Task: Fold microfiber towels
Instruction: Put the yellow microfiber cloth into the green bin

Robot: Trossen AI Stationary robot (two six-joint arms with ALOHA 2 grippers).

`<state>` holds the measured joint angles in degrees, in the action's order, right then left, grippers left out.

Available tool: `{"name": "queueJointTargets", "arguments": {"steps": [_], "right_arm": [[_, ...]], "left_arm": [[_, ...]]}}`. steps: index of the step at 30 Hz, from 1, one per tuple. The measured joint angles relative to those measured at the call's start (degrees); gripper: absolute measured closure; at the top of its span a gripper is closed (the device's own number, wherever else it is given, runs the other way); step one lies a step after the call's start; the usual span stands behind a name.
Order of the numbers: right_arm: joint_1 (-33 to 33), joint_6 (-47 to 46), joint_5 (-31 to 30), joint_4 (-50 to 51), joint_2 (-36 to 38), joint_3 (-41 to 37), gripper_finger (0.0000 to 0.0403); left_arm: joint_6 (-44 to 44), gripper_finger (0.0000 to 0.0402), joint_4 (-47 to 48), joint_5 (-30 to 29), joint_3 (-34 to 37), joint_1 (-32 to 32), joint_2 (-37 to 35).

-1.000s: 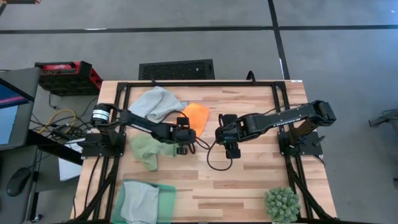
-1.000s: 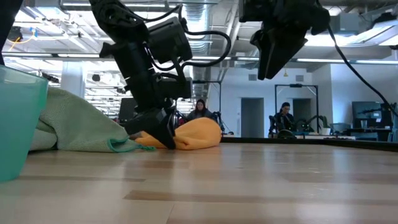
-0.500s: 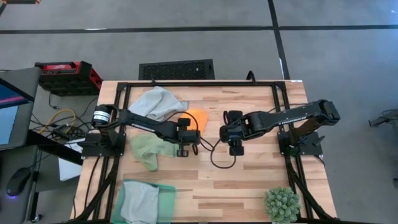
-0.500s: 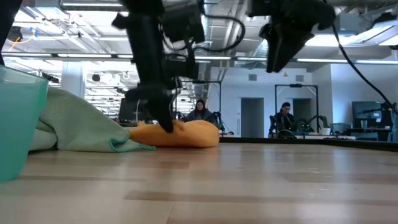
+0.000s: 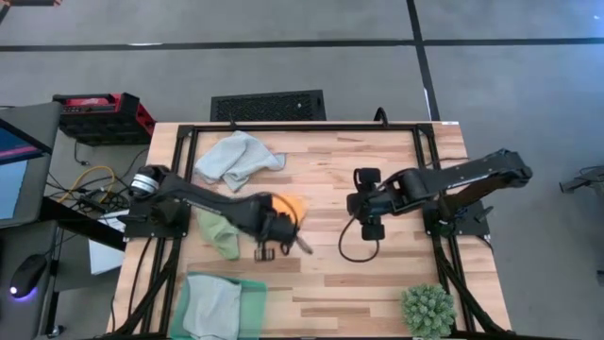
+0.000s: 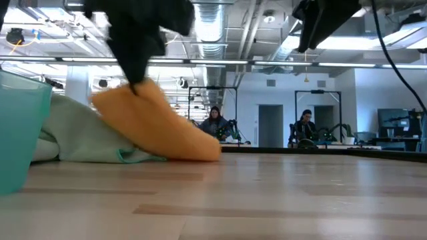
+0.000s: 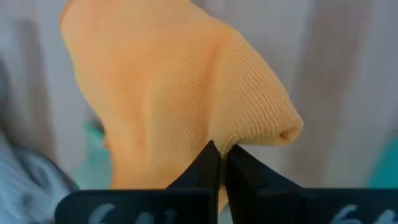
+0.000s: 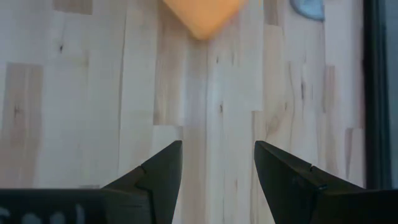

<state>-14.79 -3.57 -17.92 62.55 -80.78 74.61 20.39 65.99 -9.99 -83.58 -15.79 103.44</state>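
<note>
Pickup step: left gripper [image 7: 219,163] is pinched on the orange towel [image 7: 168,93], lifting it mid-table. Right gripper [image 8: 216,163] hangs spread; next you need to carry the towel to the green bin.

A grey floor [image 5: 311,66] with dark seams surrounds the wooden worktop [image 5: 377,274]. Beyond it, an open hall shows ceiling ducts [image 6: 213,13], strip lights [image 6: 373,65] and two seated people [image 6: 215,123].

Left arm [image 5: 203,196]: dark, slender links are seen, with a silver-ringed round joint near its base.
Right arm [image 5: 453,177]: black links are joined by rounded housings; a black cable is looped below the wrist.
Left pincer [image 7: 222,163]: two black, tapered fingers with smooth matte faces.
Right pincer [image 8: 217,171]: two black, wedge-shaped fingers; faint pale lettering is carried on the body.
</note>
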Motion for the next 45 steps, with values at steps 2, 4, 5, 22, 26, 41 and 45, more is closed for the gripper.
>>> {"name": "queueJointTargets", "arguments": {"steps": [2,4,5,22,26,41,45], "right_arm": [[-0.9,0.0,-1.3,0.0,0.5,0.0,0.018],[-1.5,-0.1,-2.3,0.0,0.7,0.0,0.018],[-1.8,-0.2,-2.6,0.1,0.6,0.0,0.018],[-3.2,-3.5,-3.4,-0.8,0.6,0.0,0.018],[-3.2,-3.5,-3.4,-2.1,0.6,0.0,0.018],[-3.2,-3.6,6.7,-5.2,0.5,0.0,0.018],[-3.2,-3.6,7.0,-5.2,0.5,0.0,0.018]], "left_arm": [[4.9,0.0401,2.1,0.9,0.0,-2.8,-1.0],[10.1,0.0401,3.8,1.2,-0.1,-5.6,-2.0],[12.6,0.0401,4.5,1.2,-0.1,-7.1,-2.4],[50.8,0.0401,7.6,2.7,-0.1,-30.8,-6.4],[56.4,0.0401,5.9,2.7,-0.1,-34.6,-6.4],[61.6,0.0401,-7.1,3.6,2.9,-40.9,-3.4],[61.3,0.0401,-9.9,5.7,2.9,-41.3,-0.9]]}}
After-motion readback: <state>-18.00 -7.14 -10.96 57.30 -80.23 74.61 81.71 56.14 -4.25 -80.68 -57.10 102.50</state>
